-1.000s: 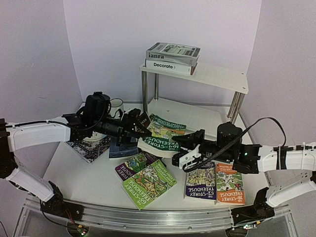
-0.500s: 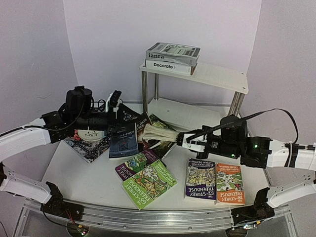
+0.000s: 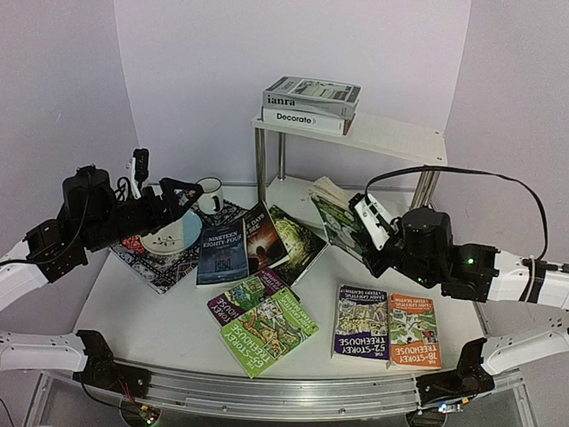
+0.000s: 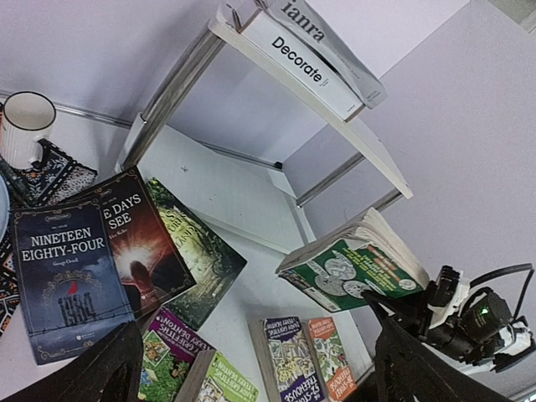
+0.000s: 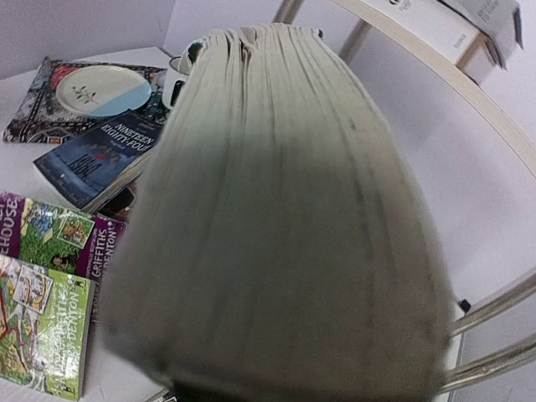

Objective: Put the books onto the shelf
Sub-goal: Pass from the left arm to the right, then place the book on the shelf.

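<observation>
Seen from above, the right claw is clamped on a green paperback. It holds the book tilted in the air just in front of the shelf, about level with the gap between its two boards. Two books lie stacked on the top board, and the other books are spread over the table. The left claw hangs near the plate, jaws apart and empty. The left wrist view shows the paperback gripped at one end, its pages fanning loose. The right wrist view is almost filled by the blurred page edge, so the depth of the grip is hard to judge; it may be shallow. Going in, the loose pages could snag on the lower board's edge or a chrome leg, twisting the book out of the grip. Coming in too high could knock the top board.
</observation>
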Controlling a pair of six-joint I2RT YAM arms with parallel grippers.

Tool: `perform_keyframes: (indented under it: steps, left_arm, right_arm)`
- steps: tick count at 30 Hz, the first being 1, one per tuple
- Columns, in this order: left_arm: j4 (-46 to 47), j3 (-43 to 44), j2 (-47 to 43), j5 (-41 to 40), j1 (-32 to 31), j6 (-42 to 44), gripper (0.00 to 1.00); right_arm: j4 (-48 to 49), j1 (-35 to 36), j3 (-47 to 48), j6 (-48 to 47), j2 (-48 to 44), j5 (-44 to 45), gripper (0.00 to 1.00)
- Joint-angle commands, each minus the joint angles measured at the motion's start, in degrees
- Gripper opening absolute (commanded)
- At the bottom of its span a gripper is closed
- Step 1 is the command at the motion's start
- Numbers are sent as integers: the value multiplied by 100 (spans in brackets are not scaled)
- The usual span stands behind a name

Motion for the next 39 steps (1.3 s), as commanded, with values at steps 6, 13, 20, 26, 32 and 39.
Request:
perform_keyframes:
  steps: [6, 13, 20, 26, 32, 39]
  left_arm:
    - [-25, -169, -16, -502, 19, 333, 97]
    - [-22, -74, 296, -306, 20, 600, 96]
    - [-26, -166, 247, -411, 19, 692, 96]
    - [-25, -292, 154, -445, 19, 695, 96]
    - [-32, -374, 64, -392, 19, 624, 96]
    - [-31, -477, -42, -383, 20, 541, 96]
  right_arm:
    - [613, -95, -47, 1565, -123, 1042, 0]
    - [696, -1000, -92, 2224, 57, 400, 0]
    - [1099, -1403, -71, 2419, 264, 799, 0]
    - [1733, -1525, -150, 2705, 728, 1662, 0]
    - [2742, -1757, -136, 2506, 1289, 2086, 0]
    - [3224, -2003, 165, 2962, 1983, 2895, 0]
